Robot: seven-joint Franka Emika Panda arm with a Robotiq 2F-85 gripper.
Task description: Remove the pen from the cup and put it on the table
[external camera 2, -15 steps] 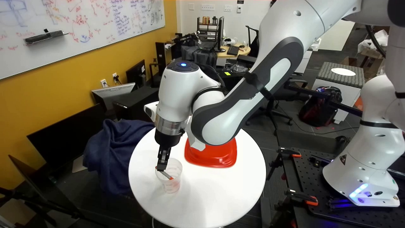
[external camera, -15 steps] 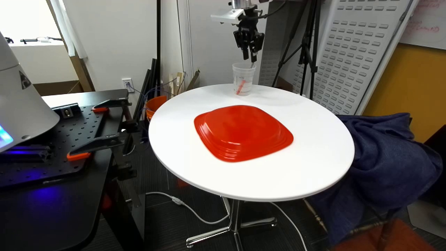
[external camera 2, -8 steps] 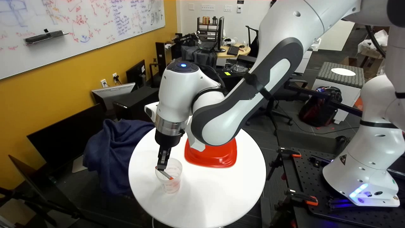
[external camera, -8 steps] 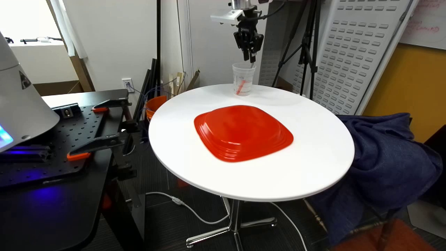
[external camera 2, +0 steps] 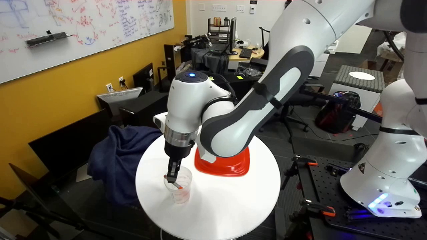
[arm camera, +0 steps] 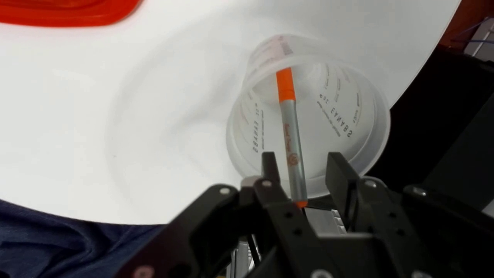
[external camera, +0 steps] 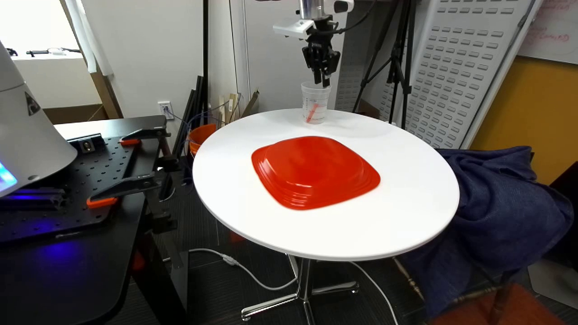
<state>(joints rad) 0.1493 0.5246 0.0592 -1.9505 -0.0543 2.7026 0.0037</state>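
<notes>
A silver-and-orange marker pen (arm camera: 292,133) leans in the clear graduated cup (arm camera: 326,119) on the desk (arm camera: 88,131), upper end past the rim. The claw (arm camera: 303,166) is spread, gripping nothing, with the slanted shaft seemingly between its fingers (arm camera: 340,173); closing crosswise should catch it.

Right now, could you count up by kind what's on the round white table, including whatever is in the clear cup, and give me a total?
Clear cup: 1
Pen: 1, leaning in the cup
Red plate: 1
Total: 3
</notes>
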